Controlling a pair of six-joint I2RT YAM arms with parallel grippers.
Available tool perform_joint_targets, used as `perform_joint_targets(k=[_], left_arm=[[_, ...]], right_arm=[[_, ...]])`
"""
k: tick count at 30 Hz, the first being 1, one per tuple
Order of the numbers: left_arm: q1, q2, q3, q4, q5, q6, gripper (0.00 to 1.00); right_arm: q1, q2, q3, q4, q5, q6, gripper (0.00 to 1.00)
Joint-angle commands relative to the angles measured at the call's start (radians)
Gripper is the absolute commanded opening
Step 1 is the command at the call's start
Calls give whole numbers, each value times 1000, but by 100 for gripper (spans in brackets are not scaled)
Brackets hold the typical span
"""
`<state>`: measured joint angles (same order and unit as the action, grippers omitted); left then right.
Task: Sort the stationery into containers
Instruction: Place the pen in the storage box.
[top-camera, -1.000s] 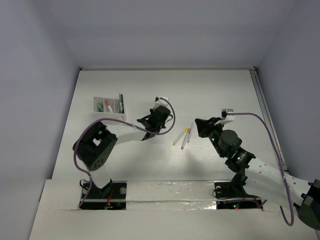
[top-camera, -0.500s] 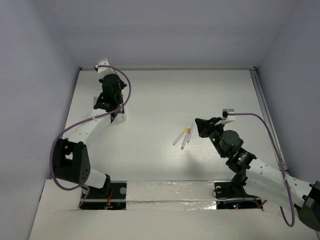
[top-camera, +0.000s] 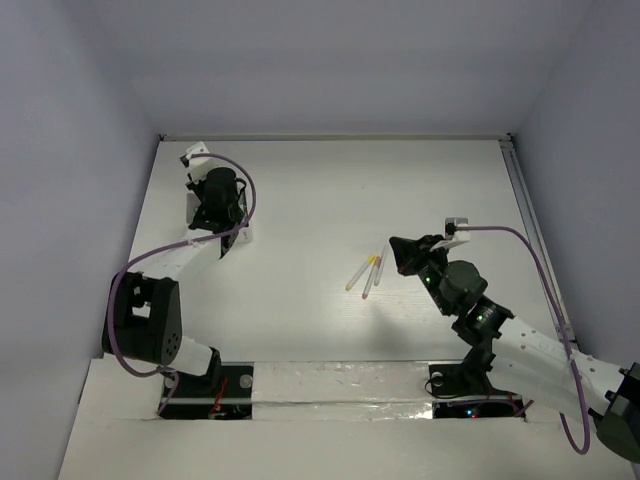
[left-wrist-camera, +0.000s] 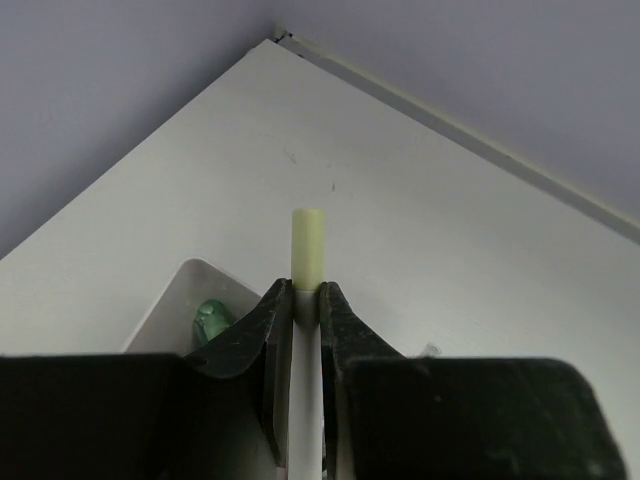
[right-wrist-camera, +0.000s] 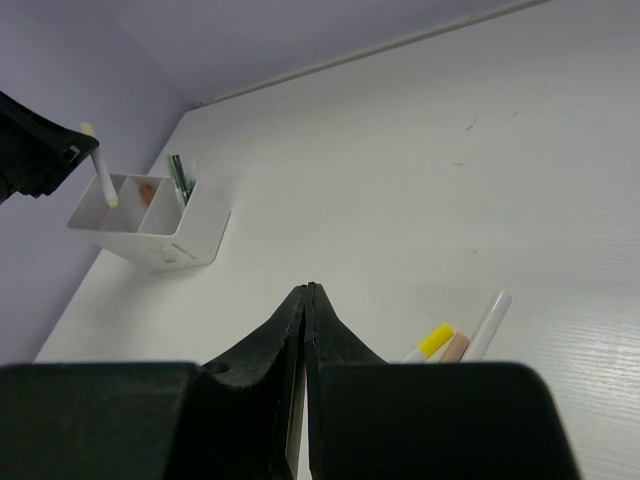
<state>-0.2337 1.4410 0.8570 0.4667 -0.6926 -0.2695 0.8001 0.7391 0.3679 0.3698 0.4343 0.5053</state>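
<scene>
Left tool (left-wrist-camera: 307, 292) pinches a pale-yellow marker (left-wrist-camera: 307, 240) above the tray (right-wrist-camera: 188, 247); released off-centre, it could strike a divider and topple out.

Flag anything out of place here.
Three pens lie loose mid-table, outside the white tray, near the shut right gripper. Otherwise nothing odd: the left gripper holds a pale marker over the tray.
</scene>
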Motion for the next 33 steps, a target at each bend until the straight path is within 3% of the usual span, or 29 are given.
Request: perform_joint_targets(k=[1, 17, 33], left_arm=[[7, 13, 8, 67, -64, 27, 0], [28, 94, 10, 130, -97, 108, 0], [10, 87, -27, 135, -96, 85, 25]], right_arm=[[7, -1, 46, 26, -8, 6, 6], [7, 3, 46, 27, -3, 4, 6], [7, 0, 43, 29, -5, 7, 6]])
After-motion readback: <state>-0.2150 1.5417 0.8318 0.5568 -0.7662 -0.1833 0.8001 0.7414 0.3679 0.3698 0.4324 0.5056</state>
